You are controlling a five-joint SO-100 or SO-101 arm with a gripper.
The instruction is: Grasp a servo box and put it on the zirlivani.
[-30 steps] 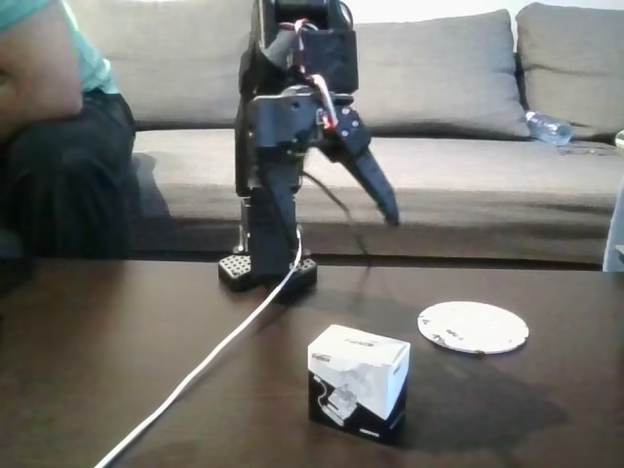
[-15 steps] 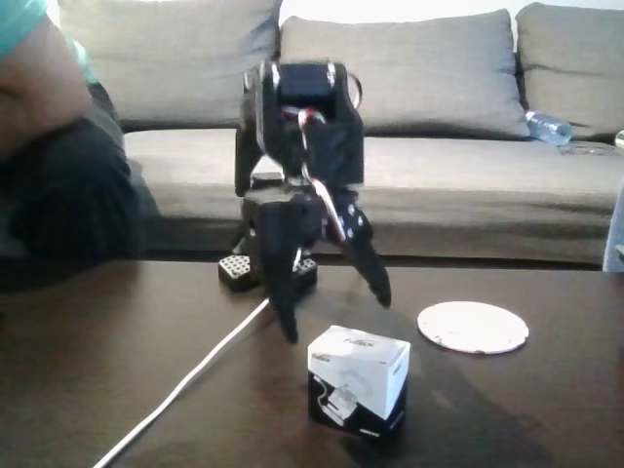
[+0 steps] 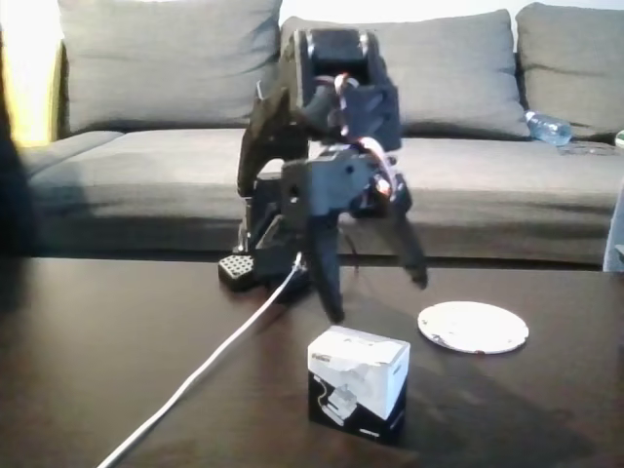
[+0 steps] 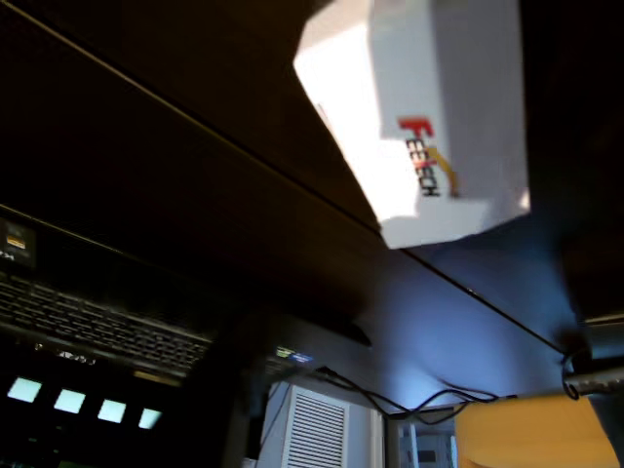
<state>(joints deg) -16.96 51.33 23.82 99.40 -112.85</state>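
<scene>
The black plastic tool [image 3: 378, 298], its tapered fingers spread wide, hangs just above the cube-like cardboard servo box [image 3: 357, 382] on the dark glossy counter [image 3: 146, 331], the flat round white zirlivani [image 3: 474, 326] lying beside.

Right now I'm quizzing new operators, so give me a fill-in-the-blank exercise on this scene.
1. The hand hovers above the servo box with its fingers ____.
2. The zirlivani lies flat with ____ on it.
3. The servo box stands on the dark ____.

Missing words: open; nothing; table
</scene>
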